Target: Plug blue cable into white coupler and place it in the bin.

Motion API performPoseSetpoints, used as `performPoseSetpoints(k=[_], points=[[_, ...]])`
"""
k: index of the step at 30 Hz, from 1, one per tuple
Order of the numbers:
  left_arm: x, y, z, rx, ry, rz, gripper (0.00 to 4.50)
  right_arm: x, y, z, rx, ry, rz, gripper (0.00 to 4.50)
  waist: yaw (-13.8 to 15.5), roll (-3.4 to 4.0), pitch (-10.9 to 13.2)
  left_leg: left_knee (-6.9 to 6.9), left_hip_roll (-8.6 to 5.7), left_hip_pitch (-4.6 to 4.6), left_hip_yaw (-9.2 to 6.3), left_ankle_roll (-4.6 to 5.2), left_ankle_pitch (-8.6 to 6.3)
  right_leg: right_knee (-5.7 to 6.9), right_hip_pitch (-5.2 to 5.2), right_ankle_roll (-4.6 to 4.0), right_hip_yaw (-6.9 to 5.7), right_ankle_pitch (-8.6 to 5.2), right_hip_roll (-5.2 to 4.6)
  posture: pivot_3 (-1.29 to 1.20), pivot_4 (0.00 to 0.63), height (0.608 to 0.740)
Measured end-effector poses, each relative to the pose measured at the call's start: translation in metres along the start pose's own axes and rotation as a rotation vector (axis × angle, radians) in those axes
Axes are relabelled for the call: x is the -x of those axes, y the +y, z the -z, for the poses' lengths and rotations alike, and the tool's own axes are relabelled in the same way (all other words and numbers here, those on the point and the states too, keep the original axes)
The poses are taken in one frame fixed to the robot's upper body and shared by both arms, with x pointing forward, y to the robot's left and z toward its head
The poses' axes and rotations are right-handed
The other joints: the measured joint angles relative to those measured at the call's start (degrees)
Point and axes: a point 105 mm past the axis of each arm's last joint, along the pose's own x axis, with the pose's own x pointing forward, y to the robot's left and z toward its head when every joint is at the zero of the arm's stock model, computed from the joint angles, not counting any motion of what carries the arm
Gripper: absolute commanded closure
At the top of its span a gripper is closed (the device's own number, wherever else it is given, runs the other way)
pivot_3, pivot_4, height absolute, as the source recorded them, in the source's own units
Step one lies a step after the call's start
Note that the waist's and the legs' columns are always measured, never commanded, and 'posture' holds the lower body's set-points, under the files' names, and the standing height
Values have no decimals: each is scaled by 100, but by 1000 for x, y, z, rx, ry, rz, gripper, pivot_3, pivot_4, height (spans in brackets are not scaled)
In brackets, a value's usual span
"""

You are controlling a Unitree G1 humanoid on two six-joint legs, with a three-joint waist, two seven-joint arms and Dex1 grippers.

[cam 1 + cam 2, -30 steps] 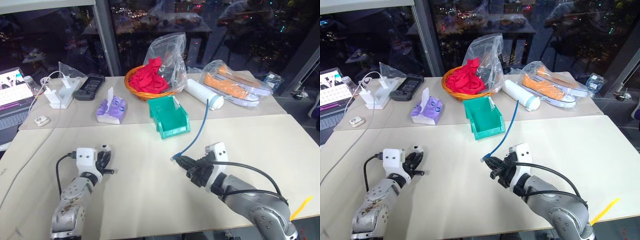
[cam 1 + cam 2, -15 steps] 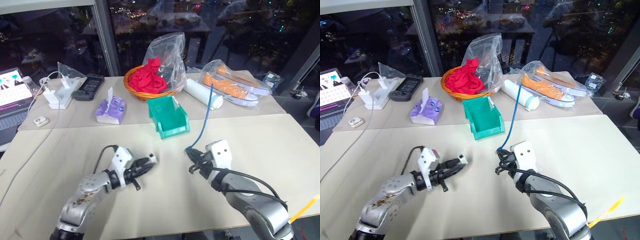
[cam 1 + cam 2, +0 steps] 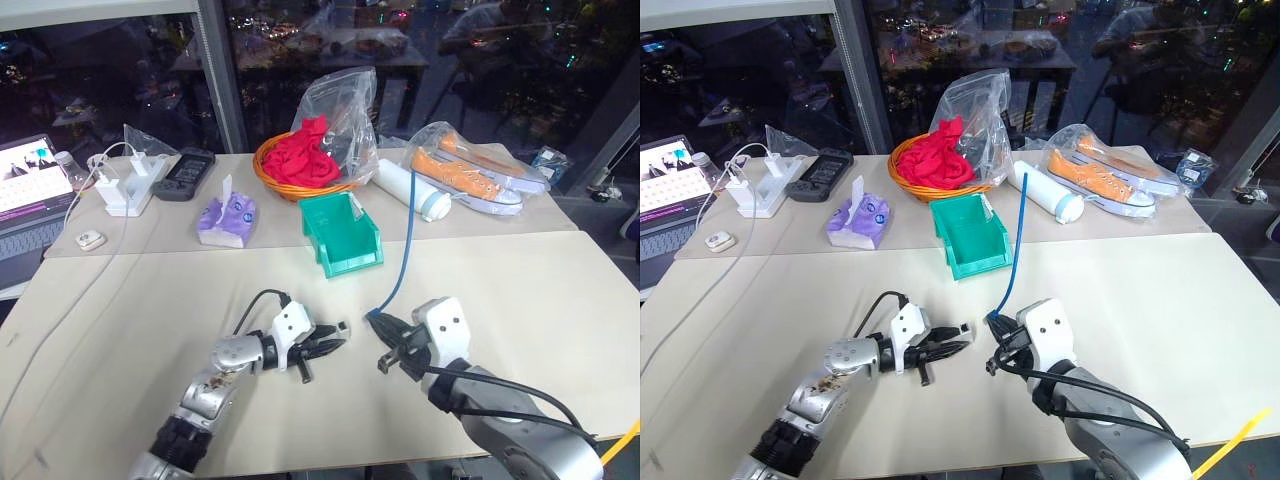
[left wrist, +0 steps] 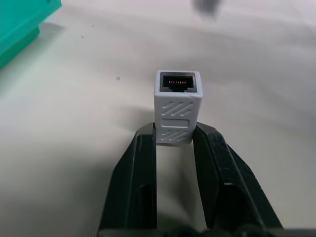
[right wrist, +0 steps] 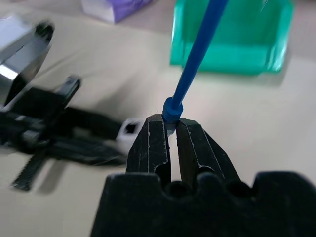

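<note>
Blue cable (image 3: 402,262) pinched just behind its plug end by the right tool (image 5: 170,129), fingers clenched on the cord's thick blue boot; rest of the cord rising free from there, arcing up and away toward the far side of the table (image 3: 520,290), its upper stretch passing in front of the white tube (image 3: 411,190). White coupler (image 4: 177,105) clamped at its lower half between the two black fingers (image 4: 139,163) of the left tool (image 3: 335,337), open socket with its row of contacts facing outward, away from the wrist. Both tools low over the near half of the table, tips turned toward each other, coupler and plug near but apart, not yet joined. Teal bin (image 3: 346,233) standing farther back, beyond the gap between the two tools, nothing seen inside. Behind the bin, orange basket (image 3: 284,170) with red cloth under a clear plastic bag; purple tissue pack (image 3: 225,217) to the bin's left; bagged orange shoes (image 3: 468,177) to the far right. White chargers (image 3: 122,190), a dark handheld device (image 3: 184,173) and a laptop (image 3: 30,185) at the far left.
</note>
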Motion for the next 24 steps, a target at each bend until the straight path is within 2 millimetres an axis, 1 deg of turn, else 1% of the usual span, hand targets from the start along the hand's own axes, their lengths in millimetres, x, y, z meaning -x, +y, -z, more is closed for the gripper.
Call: performPoseSetpoints(k=[4,13,19,24], points=[[-5,-5,-1,-26,-3,16,3894,0,2,5,-33,38,-10,4500,7,1,-1,0,0,-1,-1,0,0,-1,-1,0,0,0,0,0,150,732],[-13,-10,-4,-30,-17,33,3894,-3,4,1,-42,31,-25,4500,2,2,-1,0,0,-2,-1,0,0,-1,-2,1,0,0,0,0,150,732],[-19,-15,-6,-19,-32,47,3894,-5,3,-6,-21,11,-25,4500,-2,2,-1,0,0,-2,-1,0,0,-1,-4,1,-1,0,0,0,150,732],[-21,-16,-7,-11,-36,49,3894,-5,3,-5,-20,20,-24,4500,-7,2,-1,0,0,-2,-1,0,0,-1,-4,1,-1,0,0,0,150,732]])
